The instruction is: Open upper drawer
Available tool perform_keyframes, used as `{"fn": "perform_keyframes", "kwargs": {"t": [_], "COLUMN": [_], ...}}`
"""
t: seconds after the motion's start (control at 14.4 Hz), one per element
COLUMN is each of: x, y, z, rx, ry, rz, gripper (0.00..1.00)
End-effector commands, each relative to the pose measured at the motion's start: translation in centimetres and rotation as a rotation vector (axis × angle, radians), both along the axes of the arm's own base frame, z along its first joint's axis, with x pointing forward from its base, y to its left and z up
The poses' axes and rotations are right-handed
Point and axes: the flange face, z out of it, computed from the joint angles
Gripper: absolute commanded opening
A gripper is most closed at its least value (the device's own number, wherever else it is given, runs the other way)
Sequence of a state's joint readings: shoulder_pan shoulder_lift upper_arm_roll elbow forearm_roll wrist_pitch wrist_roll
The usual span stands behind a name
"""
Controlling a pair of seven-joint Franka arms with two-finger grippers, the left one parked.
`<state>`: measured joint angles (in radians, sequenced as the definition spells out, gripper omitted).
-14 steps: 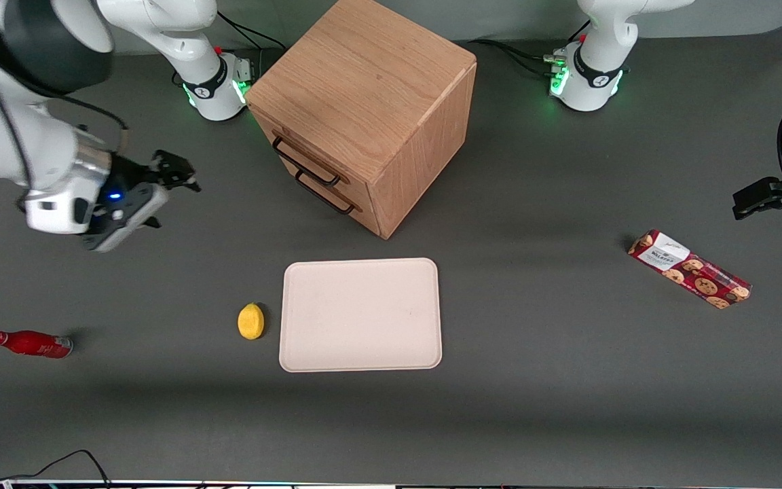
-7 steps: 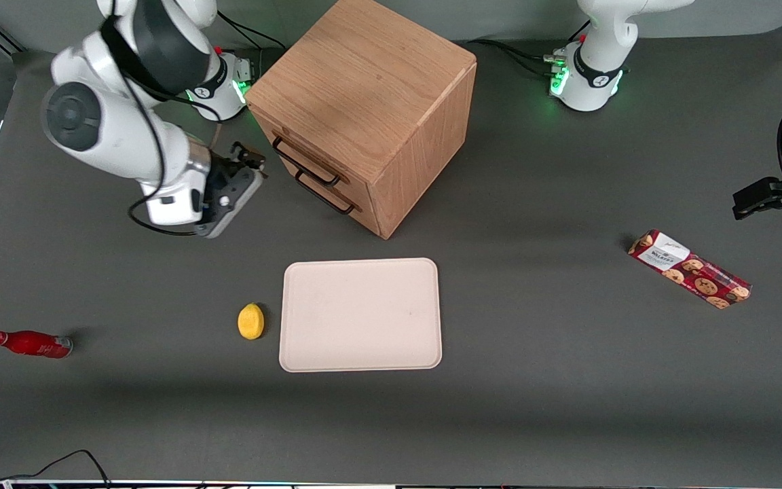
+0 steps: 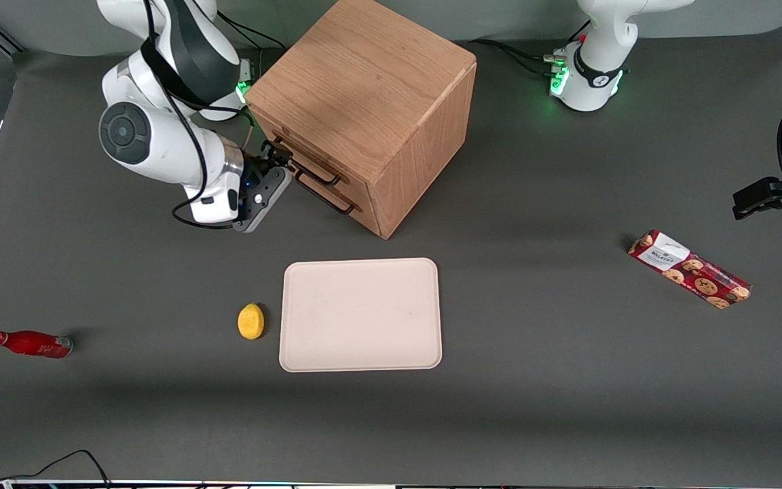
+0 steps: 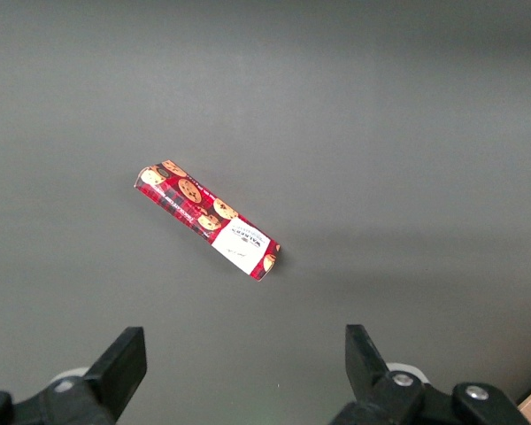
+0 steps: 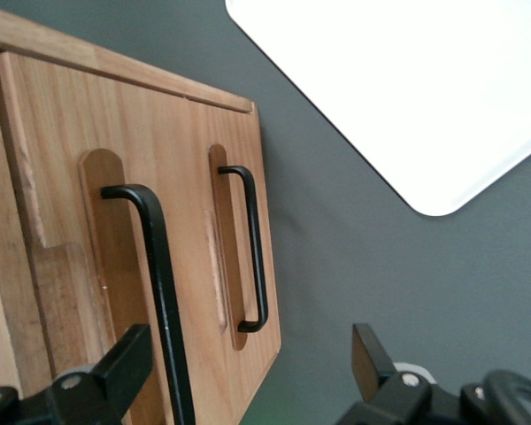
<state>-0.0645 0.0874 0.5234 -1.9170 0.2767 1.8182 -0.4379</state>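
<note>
While the gripper [image 3: 275, 157] is hanging right in front of the cabinet [image 3: 370, 81] with its two fingers spread wide apart and nothing between them, the upper drawer [image 5: 115, 257] is sitting shut at the top of the cabinet's front, just above the bottom drawer [image 5: 234, 248]. It is looking like hard, stiff wood that will not bend or break, and probably sliding out straight with a steady pull. Its thin black handle [image 5: 159, 274] is the best place to grab, near the middle, though the smooth bar may be a bit slippery.
</note>
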Motion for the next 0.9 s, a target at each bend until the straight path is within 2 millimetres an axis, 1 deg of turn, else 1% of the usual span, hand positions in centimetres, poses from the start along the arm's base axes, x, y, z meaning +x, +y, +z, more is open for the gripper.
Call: {"fn": "perform_keyframes", "kwargs": {"t": [0.0, 0.07, 0.14, 0.35, 0.48, 0.83], "x": [-1.4, -1.8, -2.2, -2.9, -3.1, -3.6], "y": [1.2, 1.9, 2.1, 2.6, 2.6, 2.6], "z": [-1.5, -2.1, -2.7, -3.6, -3.9, -5.6], "rx": [0.024, 0.024, 0.022, 0.013, 0.011, 0.000], "ry": [-0.008, -0.009, -0.007, 0.002, 0.004, -0.016], "rz": [0.003, 0.006, 0.002, 0.012, 0.013, 0.013], "gripper": [1.00, 1.00, 1.00, 1.00, 1.00, 1.00]}}
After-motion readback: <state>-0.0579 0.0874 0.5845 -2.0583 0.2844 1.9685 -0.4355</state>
